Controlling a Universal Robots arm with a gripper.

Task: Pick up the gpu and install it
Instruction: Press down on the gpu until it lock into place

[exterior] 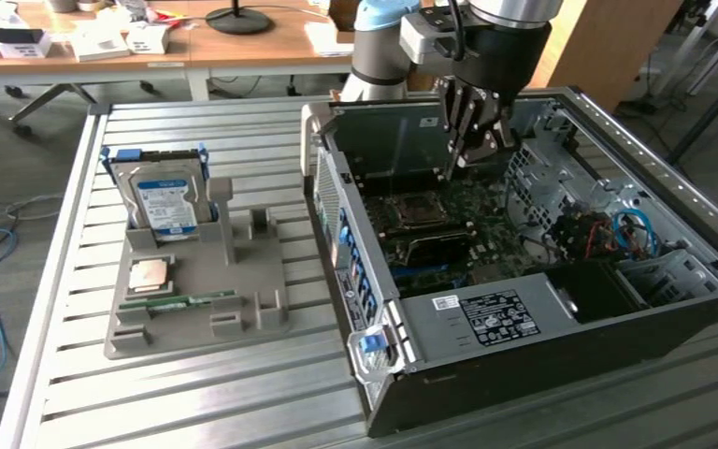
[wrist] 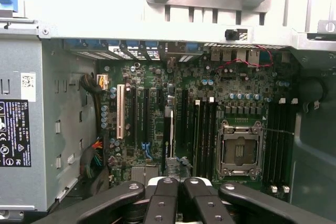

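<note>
The gpu [wrist: 168,129] stands on edge in a slot on the green motherboard [wrist: 152,82] inside the open computer case [exterior: 372,234], seen as a thin dark strip. My gripper [exterior: 459,161] hangs inside the case above the motherboard, near the back wall. Its black fingers [wrist: 167,195] are pressed together, and the gripper [wrist: 181,182] is shut with nothing showing between them. The card's upper edge runs up to the fingertips. Whether they touch it I cannot tell.
A grey holder [exterior: 253,313] on the slatted table at the exterior view's left carries a hard drive [exterior: 165,201], a processor chip [exterior: 150,273] and a memory stick [exterior: 191,301]. In the case are the CPU socket [wrist: 239,148], power supply [exterior: 490,313] and cables [exterior: 621,234].
</note>
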